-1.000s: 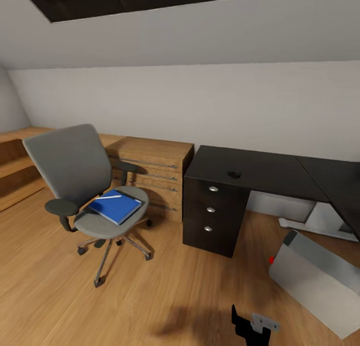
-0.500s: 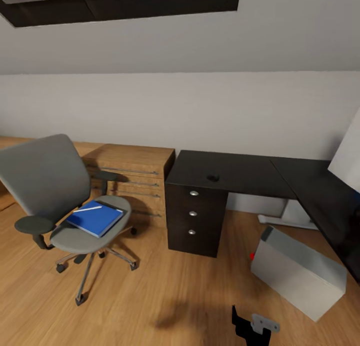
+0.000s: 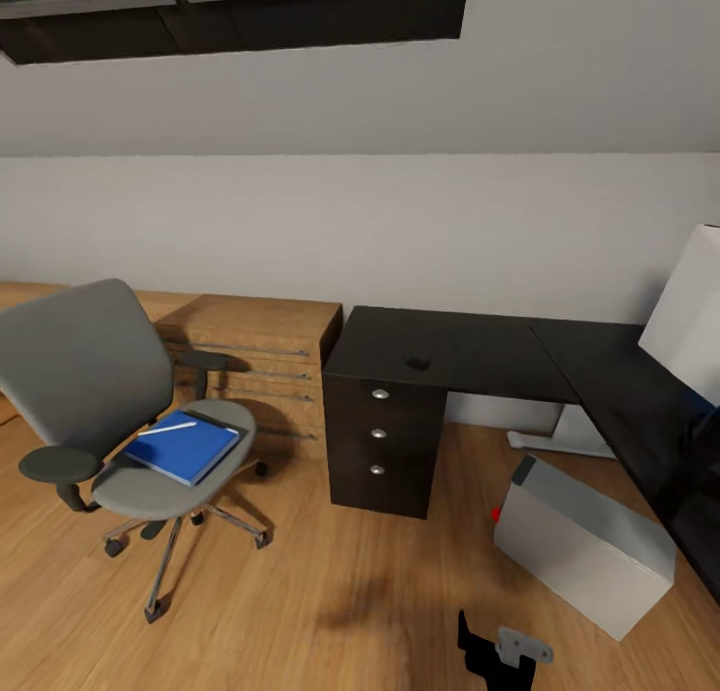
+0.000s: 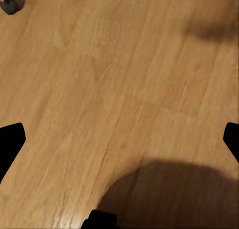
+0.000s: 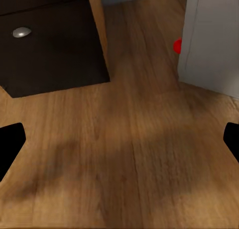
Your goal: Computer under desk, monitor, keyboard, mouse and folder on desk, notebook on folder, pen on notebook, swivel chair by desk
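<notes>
Head view showed one chair (image 3: 110, 411) at left holding one blue folder (image 3: 182, 447) and pen (image 3: 167, 429); one desk (image 3: 450, 356) at center; both grippers' fingers spread wide.

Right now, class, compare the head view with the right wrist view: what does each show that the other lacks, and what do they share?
Head view alone: the swivel chair carrying the blue folder and pen, the mouse on the desk, and the oak drawer chest.

Right wrist view alone: a close look at one silver drawer knob.

Shared: the desk's drawer unit, the grey computer with its red light, and the wooden floor.
</notes>
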Tool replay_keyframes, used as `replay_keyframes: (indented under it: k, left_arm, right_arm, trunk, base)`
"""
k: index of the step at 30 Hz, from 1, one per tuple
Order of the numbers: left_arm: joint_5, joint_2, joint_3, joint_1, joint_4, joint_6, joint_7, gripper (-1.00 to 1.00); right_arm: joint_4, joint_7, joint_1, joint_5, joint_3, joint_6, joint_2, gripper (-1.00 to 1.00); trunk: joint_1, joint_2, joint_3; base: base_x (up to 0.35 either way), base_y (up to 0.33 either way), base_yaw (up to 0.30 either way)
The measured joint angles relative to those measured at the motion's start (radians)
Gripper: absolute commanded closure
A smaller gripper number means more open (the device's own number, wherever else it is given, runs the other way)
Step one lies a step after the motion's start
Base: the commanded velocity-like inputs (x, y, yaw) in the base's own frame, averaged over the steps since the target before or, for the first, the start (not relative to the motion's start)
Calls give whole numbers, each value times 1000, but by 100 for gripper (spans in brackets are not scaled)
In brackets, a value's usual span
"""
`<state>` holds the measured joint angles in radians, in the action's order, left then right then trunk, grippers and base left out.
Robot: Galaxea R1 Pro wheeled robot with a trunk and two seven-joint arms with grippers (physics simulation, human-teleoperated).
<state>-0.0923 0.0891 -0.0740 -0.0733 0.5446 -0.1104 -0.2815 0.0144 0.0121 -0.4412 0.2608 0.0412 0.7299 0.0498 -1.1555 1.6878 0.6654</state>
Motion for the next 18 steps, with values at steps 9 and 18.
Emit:
replay_keyframes:
  k: [9,18]
  left_arm:
    - [3,85,-9,-70,792,596,1,-100]
    - [-1,85,-2,-82,833,604,3,-100]
  right_arm:
    - [262,-110,-2,-73,-75,-219,27,-100]
    - [995,-193,-5,-78,-79,-1086,24,-100]
  trunk:
    - [35,-63,-28]
    - [65,-119,-53]
  base:
    - [0,0,0]
    - [0,0,0]
